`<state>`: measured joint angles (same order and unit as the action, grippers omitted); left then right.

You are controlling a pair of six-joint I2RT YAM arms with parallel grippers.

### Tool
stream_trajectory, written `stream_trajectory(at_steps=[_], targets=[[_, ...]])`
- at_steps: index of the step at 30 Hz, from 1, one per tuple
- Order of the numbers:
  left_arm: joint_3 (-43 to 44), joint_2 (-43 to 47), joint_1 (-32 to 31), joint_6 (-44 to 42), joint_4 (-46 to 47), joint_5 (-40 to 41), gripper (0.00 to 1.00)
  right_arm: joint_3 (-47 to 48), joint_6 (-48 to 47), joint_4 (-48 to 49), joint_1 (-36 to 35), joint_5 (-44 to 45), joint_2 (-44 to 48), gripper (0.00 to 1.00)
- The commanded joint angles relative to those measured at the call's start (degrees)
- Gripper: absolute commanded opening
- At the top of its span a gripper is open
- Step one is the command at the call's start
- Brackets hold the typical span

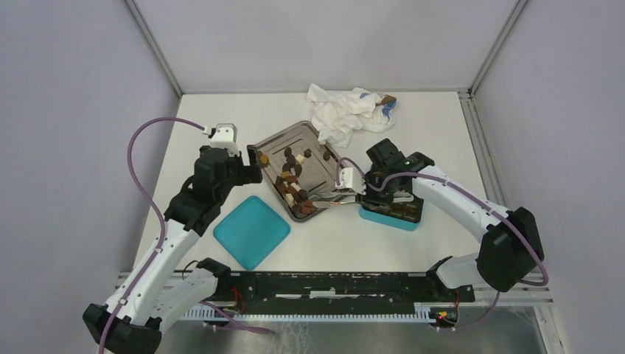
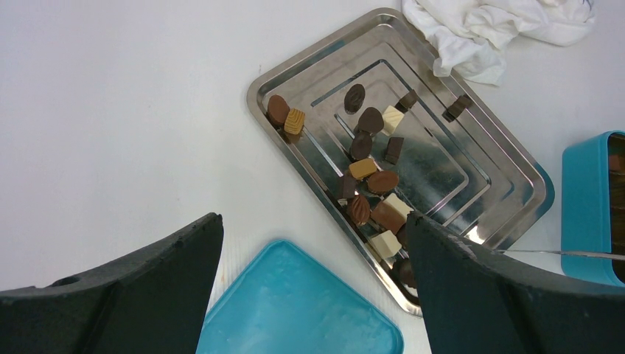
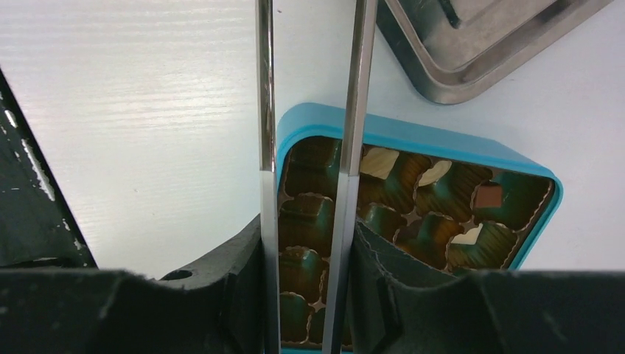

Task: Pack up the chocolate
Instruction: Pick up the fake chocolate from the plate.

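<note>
Several chocolate pieces (image 1: 291,181), dark, light brown and cream, lie loose on a steel tray (image 1: 274,136); they also show in the left wrist view (image 2: 368,177). My left gripper (image 1: 254,166) is open and empty at the tray's left edge, seen too from its wrist (image 2: 313,221). My right gripper (image 1: 366,188) is shut on metal tongs (image 1: 335,195), whose tips reach the tray's near corner. It hovers over the open teal box (image 1: 390,215). In the right wrist view the tongs (image 3: 264,110) cross the box (image 3: 413,133), which holds a few pieces (image 3: 379,161).
The teal lid (image 1: 250,231) lies flat near the left arm, in front of the tray. A crumpled white cloth (image 1: 343,110) sits at the back, touching the tray's far corner. The table's raised frame runs along the back and right edges.
</note>
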<state>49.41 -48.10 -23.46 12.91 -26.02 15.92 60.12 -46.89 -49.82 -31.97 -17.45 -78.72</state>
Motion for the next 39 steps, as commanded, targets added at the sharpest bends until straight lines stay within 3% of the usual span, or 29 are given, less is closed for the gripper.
stream_trajectory(at_steps=[1, 34, 39], targets=[[0.07, 0.21, 0.37, -3.30, 2.44, -0.76, 0.98, 4.22, 2.23, 2.67, -2.57, 6.98, -2.78, 0.42], [0.07, 0.92, 0.47, -3.31, 2.40, -0.94, 0.98, 10.67, 3.87, 2.14, -7.58, 9.46, -14.67, 0.41], [0.07, 1.02, 0.51, -3.32, 2.38, -0.98, 0.98, 11.71, 4.09, 2.16, -7.80, 9.58, -15.59, 0.36]])
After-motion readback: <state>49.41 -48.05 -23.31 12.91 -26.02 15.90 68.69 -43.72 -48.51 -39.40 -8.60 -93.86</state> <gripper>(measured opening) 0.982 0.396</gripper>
